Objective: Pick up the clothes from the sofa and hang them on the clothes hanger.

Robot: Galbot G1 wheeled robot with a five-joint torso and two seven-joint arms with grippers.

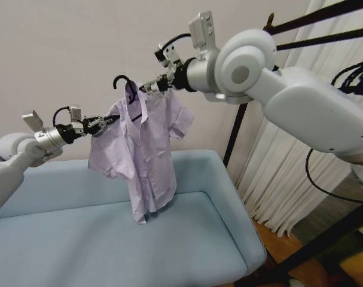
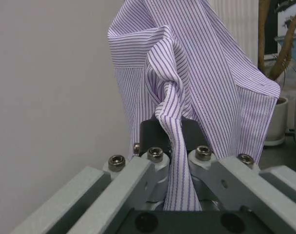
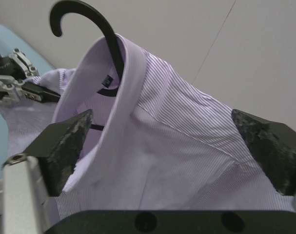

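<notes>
A lavender striped shirt on a black hanger hangs in the air above the light-blue sofa. My left gripper is shut on a pinch of the shirt's shoulder fabric; in the left wrist view this gripper has the cloth bunched between its tips. My right gripper is at the shirt's other shoulder, just past the collar. Its dark pads stand wide apart, and the gripper is open around the shirt. The hanger's hook sticks up free.
The black clothes rack stands at the right, its bars overhead and a slanted pole behind the sofa's end. White curtains hang at the right. A potted plant stands far off. The wall is close behind.
</notes>
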